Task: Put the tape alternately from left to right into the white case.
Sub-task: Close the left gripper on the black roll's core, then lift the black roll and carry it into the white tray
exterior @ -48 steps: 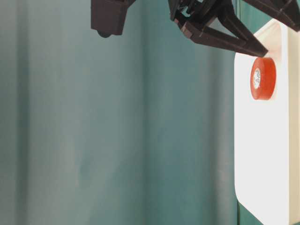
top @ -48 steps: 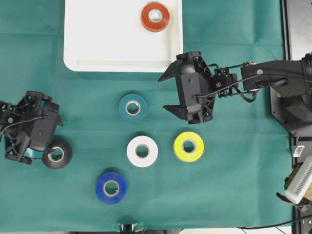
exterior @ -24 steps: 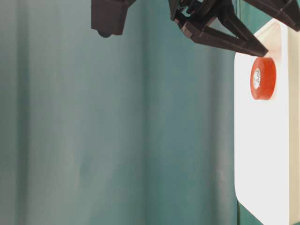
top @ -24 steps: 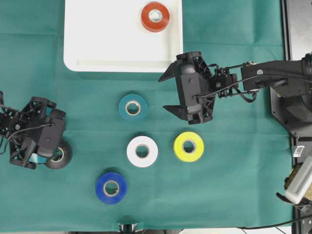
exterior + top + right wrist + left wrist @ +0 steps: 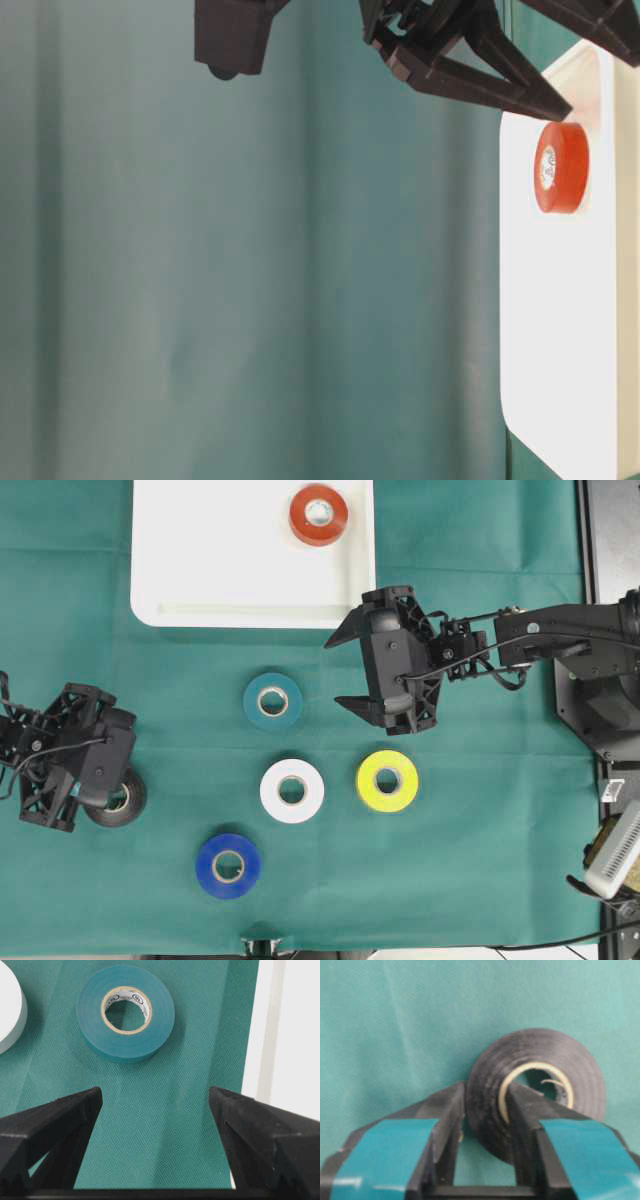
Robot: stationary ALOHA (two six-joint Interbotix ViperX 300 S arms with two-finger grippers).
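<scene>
The white case lies at the back, and a red tape rests near its right end, also seen as red tape. On the green cloth lie teal tape, white tape, yellow tape and blue tape. My left gripper is shut on the wall of the black tape at the far left, one finger inside the core and one outside. My right gripper hovers open, right of the teal tape, nothing between its fingers.
Green cloth covers the table. The right arm's base and a pale object sit at the right edge. The case's edge lies just beside my right gripper's finger.
My left gripper shifted a little right and down over the black tape and closed on its wall. The right arm and the other rolls have not moved.
</scene>
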